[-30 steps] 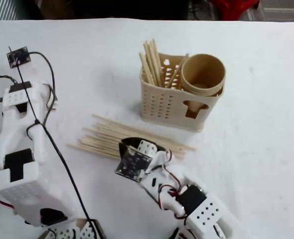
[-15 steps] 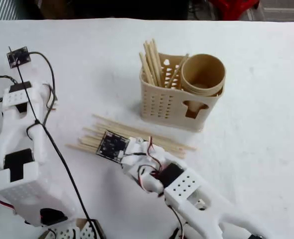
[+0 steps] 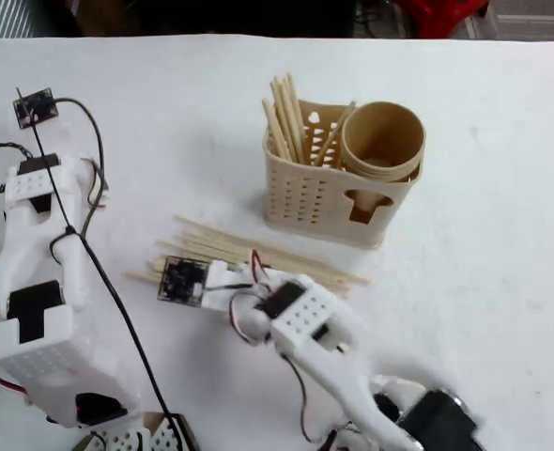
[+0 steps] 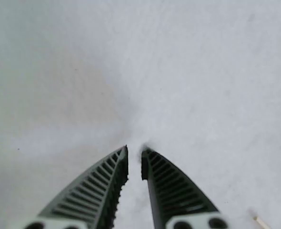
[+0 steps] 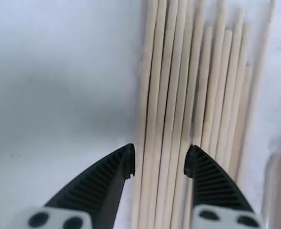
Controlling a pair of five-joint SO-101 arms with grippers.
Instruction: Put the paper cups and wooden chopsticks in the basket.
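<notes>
A beige perforated basket (image 3: 305,197) stands upright at the table's middle back. It holds a brown paper cup (image 3: 382,141) and a bunch of wooden chopsticks (image 3: 286,117). In front of it a pile of loose chopsticks (image 3: 230,246) lies flat on the white table. My right gripper (image 5: 159,160) is open and low over that pile, its fingers straddling a few of the loose chopsticks (image 5: 178,95). In the high view the right arm (image 3: 300,315) covers the pile's near side. My left gripper (image 4: 135,155) is shut with nothing in it, over bare table at the far left.
The left arm (image 3: 33,282) with its black cables fills the left side. A small circuit board (image 3: 35,106) is mounted on its wrist at the back left. One chopstick tip (image 4: 259,222) lies close to the left gripper. The white table (image 3: 493,244) right of the basket is bare.
The right arm has swung left along the loose chopstick pile and stretched out over it. The left arm, basket and cup have not moved.
</notes>
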